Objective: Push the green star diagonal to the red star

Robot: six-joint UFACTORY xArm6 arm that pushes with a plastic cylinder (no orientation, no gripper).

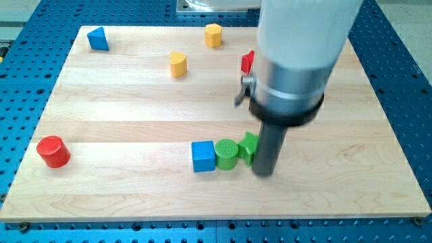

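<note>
The green star point(248, 146) lies below the board's middle, partly hidden behind my rod. My tip point(263, 173) rests on the board at the star's right side, touching or nearly touching it. A green cylinder point(227, 154) sits against the star's left, and a blue cube point(203, 156) sits against the cylinder's left. The red star point(248, 62) is near the view's top, mostly hidden behind the arm's white body; only its left edge shows.
A blue triangle point(98, 39) lies at the top left. A yellow block point(213, 34) and another yellow block point(178, 64) lie near the top centre. A red cylinder point(53, 151) stands at the left edge. The wooden board point(121, 115) lies on a blue perforated table.
</note>
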